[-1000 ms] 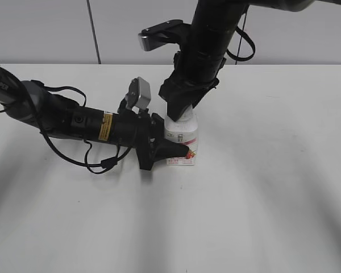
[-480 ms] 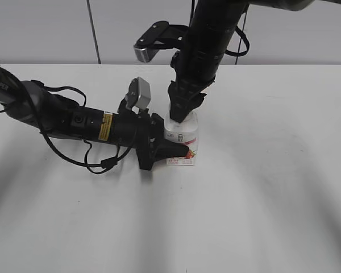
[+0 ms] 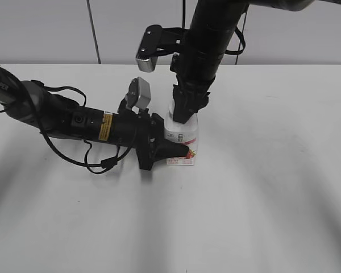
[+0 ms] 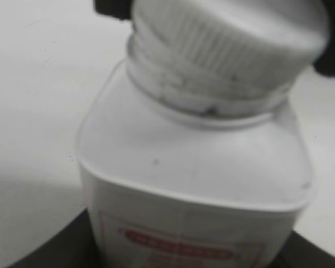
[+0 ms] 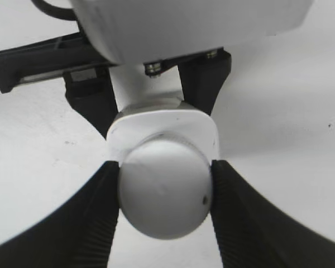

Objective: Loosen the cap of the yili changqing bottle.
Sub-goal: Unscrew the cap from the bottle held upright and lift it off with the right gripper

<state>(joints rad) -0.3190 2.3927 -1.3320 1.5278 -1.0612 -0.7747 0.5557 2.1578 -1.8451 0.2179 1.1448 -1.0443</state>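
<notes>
- Bottle (image 3: 183, 141) standing upright on the white table (image 3: 261, 187), about midway between the left and right edges, nearer the far edge than the near one.
- Squarish white body, rounded shoulders, pink-red label low on the side facing the near edge.
- Cap (image 5: 164, 188) on the neck, white and round, ribbed on its side in the left wrist view (image 4: 229, 42).
- Left gripper (image 3: 169, 149) lying low and level, reaching in from the table's left side, closed around the lower body of the bottle; dark finger edges just showing at the bottom corners of the left wrist view, either side of the label.
- Right gripper (image 5: 165, 192) coming straight down from above, clamped on the cap; one ribbed black finger (image 5: 100, 212) pressed to the cap's left side and the other to its right, no gap visible between pads and cap.
- Right arm (image 3: 207, 40) rising steeply over the bottle, its wrist camera (image 3: 150, 46) sticking out toward the left.
- Left arm (image 3: 62, 116) stretched across the left half of the table, black cables looping under it.
</notes>
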